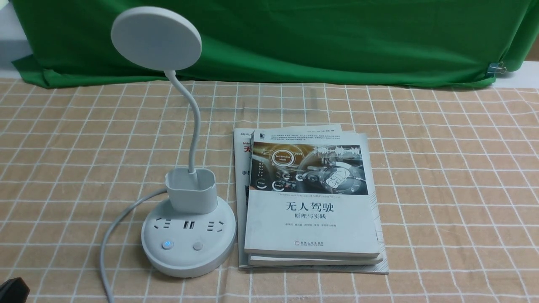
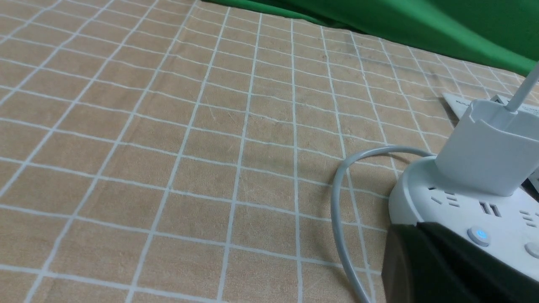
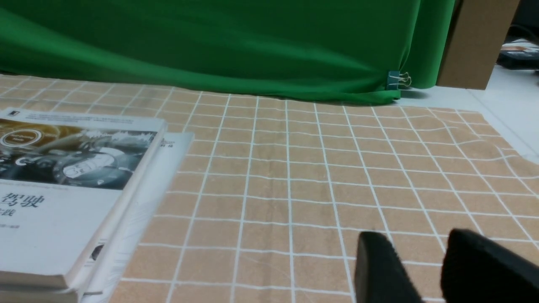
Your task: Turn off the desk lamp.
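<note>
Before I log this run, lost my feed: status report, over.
Right gripper open, empty, clear of the books. Left gripper low beside the desk lamp, closed, empty. One base button glows blue. Path unobstructed.

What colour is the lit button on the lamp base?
The left button on the desk lamp base glows light blue; the front view shows it best.

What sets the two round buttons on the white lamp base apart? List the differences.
The left round button on the white round lamp base shows a lit blue mark; the right round button is plain grey and unlit. The left one sits below the left socket, the right one below the right socket. Both are small, round and on the base's front.
</note>
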